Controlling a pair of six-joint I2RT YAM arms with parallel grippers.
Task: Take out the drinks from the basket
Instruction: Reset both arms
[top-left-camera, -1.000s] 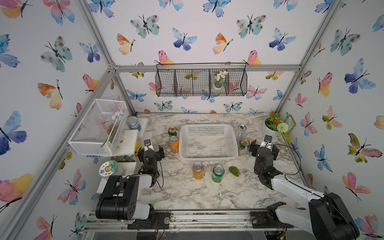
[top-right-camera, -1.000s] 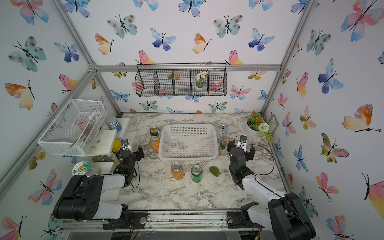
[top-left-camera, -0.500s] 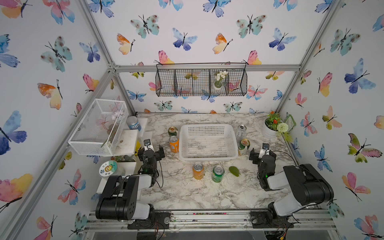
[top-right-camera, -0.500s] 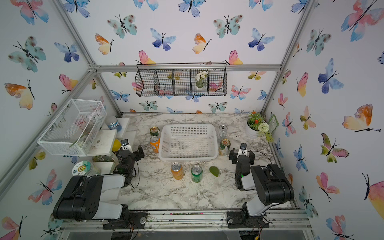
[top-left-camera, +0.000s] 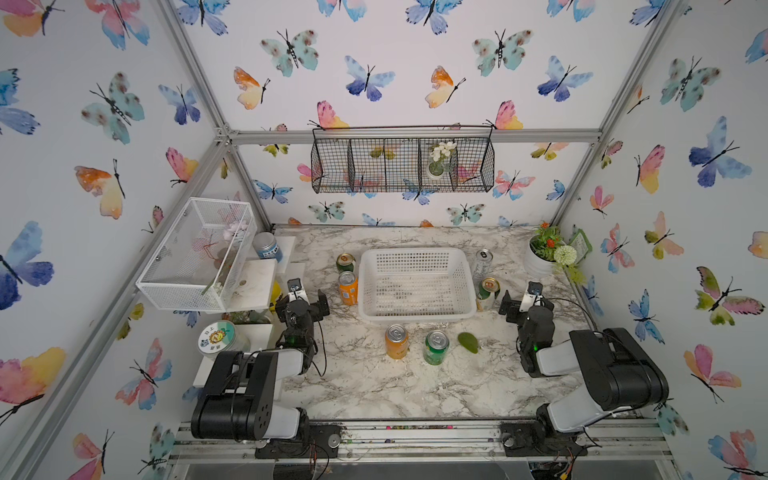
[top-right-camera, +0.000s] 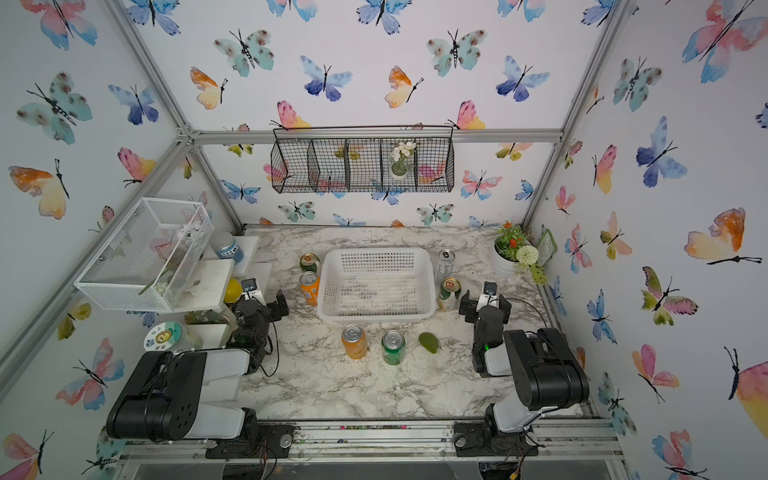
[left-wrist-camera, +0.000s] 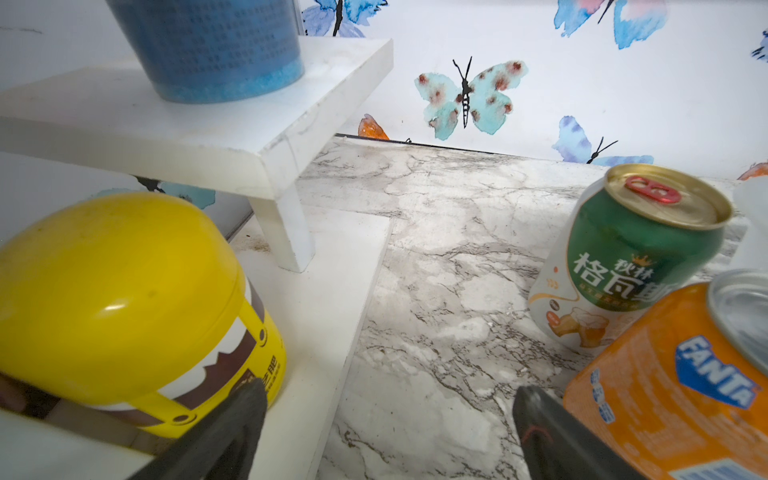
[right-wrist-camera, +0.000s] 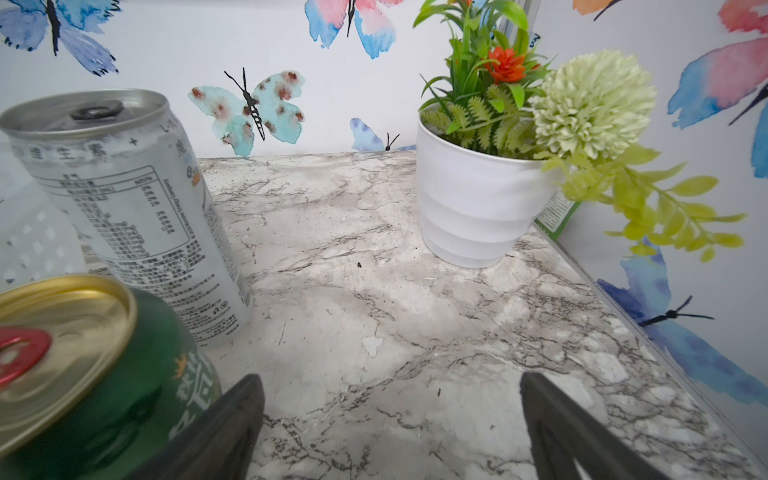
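The low white perforated plastic basket (top-left-camera: 415, 313) looks empty on the marble counter (top-left-camera: 374, 386), six metal drink cans (top-left-camera: 396, 341) standing around it; both arms' jaws gape wide, holding nothing.

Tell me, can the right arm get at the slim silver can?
Probably yes. The right pincer stands open and empty, and the silver can stands upright on the marble table nearby. The dark green can beside it crowds the approach.
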